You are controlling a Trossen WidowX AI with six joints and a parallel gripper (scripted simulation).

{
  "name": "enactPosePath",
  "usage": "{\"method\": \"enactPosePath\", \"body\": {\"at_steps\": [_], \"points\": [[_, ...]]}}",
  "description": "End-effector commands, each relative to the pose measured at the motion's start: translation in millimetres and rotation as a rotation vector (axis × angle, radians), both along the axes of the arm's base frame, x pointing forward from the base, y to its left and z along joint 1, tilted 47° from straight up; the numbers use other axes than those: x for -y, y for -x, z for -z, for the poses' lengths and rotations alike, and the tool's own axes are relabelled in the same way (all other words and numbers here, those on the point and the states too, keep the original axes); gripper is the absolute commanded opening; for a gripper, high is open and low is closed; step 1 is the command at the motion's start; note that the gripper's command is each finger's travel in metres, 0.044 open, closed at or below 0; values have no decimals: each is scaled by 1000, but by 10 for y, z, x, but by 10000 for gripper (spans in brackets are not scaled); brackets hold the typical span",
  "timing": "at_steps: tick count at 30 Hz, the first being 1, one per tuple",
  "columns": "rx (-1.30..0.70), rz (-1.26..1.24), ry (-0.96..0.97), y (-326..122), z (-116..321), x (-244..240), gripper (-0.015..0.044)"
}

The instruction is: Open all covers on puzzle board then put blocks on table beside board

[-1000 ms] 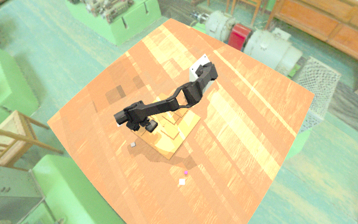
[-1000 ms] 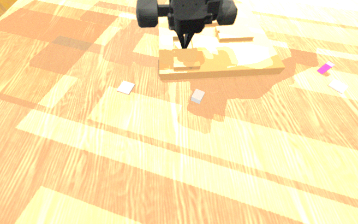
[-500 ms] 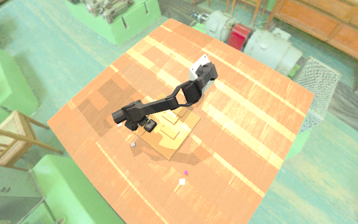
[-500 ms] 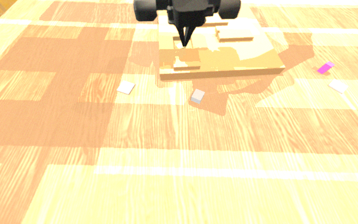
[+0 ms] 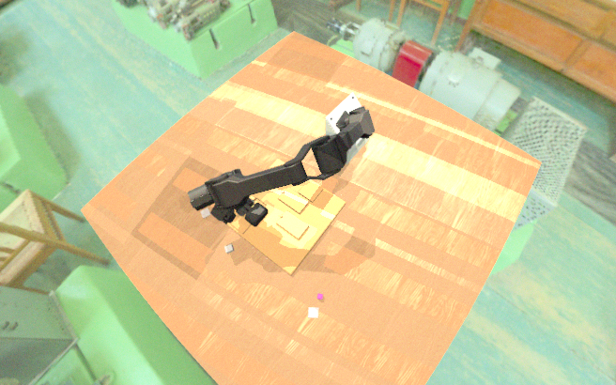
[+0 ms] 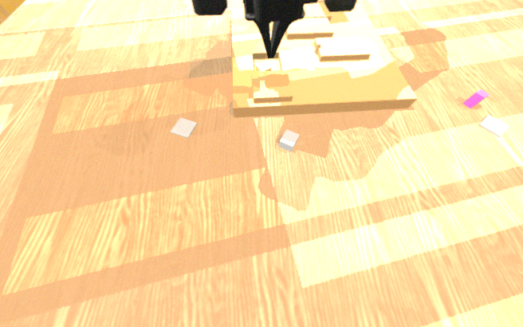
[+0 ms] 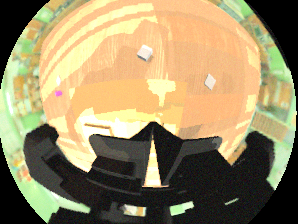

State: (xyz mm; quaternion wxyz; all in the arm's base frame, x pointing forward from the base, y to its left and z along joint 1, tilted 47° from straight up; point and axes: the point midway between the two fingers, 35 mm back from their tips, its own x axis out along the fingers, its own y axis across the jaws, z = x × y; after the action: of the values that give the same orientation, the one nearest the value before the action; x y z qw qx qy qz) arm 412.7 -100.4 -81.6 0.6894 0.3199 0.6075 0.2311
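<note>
The wooden puzzle board (image 5: 291,260) (image 6: 324,107) (image 7: 100,102) lies on the table. My gripper (image 6: 270,57) (image 7: 153,124) is shut and empty, its tips at a square well (image 6: 261,64) behind the near cover (image 6: 273,94). Glare obscures the well's inside. Two other raised covers show, one (image 5: 292,227) (image 6: 343,49) and another (image 5: 293,202) (image 6: 309,29) farther back. A grey block (image 5: 228,248) (image 6: 289,139) (image 7: 145,52) and a small magenta block (image 5: 319,296) (image 6: 476,98) (image 7: 58,93) rest on the table clear of the board.
A flat pale square (image 5: 205,213) (image 6: 183,127) (image 7: 210,81) lies left of the board in the exterior view. A flat white square (image 5: 313,313) (image 6: 494,125) lies near the magenta block. The arm (image 5: 272,180) reaches over the board's back part, hiding some of it in the top view.
</note>
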Motion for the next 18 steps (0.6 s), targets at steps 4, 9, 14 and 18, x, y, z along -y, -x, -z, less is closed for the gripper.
{"method": "enactPosePath", "body": {"at_steps": [4, 9, 14, 18], "points": [[6, -3, 7, 0, -72, 84, 0], [5, -4, 1, 12, -77, 74, 0], [124, -122, 29, 180, -147, 49, 0], [235, -230, 54, 345, -208, 16, 0]]}}
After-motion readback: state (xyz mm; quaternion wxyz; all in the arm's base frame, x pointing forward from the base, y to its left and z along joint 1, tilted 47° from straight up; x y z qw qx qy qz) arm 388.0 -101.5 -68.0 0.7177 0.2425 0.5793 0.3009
